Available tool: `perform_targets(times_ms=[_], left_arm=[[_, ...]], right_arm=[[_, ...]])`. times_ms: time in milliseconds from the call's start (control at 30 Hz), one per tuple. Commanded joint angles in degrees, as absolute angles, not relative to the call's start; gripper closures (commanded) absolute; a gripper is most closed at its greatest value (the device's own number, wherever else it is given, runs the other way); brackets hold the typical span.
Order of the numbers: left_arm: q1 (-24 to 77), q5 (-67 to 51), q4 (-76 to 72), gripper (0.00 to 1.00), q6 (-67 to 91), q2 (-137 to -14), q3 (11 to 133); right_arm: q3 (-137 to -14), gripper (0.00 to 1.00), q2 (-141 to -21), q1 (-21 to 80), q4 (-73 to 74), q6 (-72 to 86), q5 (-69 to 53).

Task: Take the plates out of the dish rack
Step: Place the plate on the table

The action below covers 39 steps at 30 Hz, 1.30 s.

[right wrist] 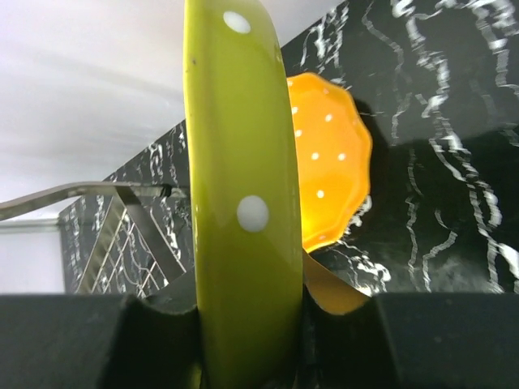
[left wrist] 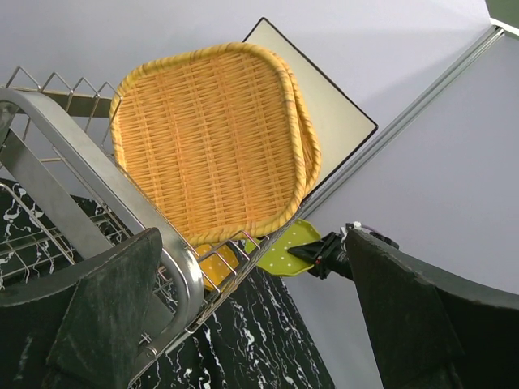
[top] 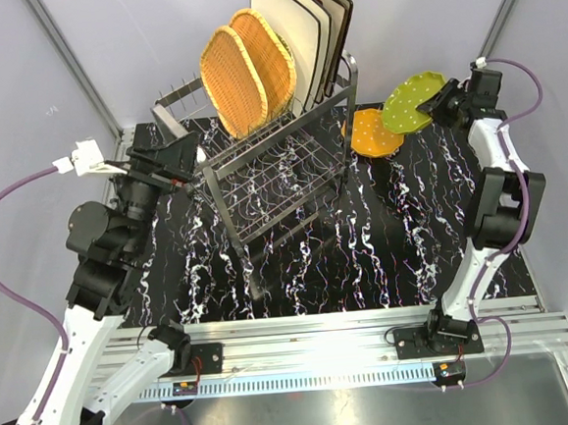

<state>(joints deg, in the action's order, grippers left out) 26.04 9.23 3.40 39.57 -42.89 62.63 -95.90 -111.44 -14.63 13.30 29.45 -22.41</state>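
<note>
The black marbled table (top: 386,254) carries the dish rack (top: 279,173) toward its far edge, a little left of the middle, and that rack is far from empty. The cream square plates (top: 294,25) lean on edge at the rack's far end; I can't count them or pick out a flowered one. Just in front of them the two wicker plates (top: 243,68) stand upright, one against the other. Toward the far right corner the orange plate (top: 374,132) already lies flat on the table, so I'd call one plate unloaded. The green plate (top: 411,102) is out of the rack but not set down. It hangs tilted beside and partly over the orange one, its rim pinched between the fingers of the right gripper (top: 445,101). The left gripper (top: 184,169) sits at the rack's left end, fingers spread wide, holding nothing. I can read no brand, label or writing anywhere.
</note>
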Motion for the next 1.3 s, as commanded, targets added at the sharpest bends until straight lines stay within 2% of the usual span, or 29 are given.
perform_targets(times_ms=[0, 433, 1133, 1267], left_arm=[[26.1, 9.1, 1.9, 0.01, 40.7, -43.8, 64.4], [26.1, 7.7, 1.1, 0.01, 42.6, -46.1, 64.5], [26.1, 7.1, 1.5, 0.01, 42.7, -46.7, 64.0], [26.1, 7.2, 1.5, 0.01, 42.4, -46.7, 63.9]], right_arm=[[-101.4, 1.00, -112.4, -14.8, 1.4, 32.7, -30.7], [-107.7, 1.00, -125.1, -14.2, -0.4, 32.9, -36.8], [-109.3, 1.00, -131.2, -10.8, -0.4, 30.0, -36.8], [-109.3, 0.93, -131.5, -10.5, -0.4, 29.7, -36.6]])
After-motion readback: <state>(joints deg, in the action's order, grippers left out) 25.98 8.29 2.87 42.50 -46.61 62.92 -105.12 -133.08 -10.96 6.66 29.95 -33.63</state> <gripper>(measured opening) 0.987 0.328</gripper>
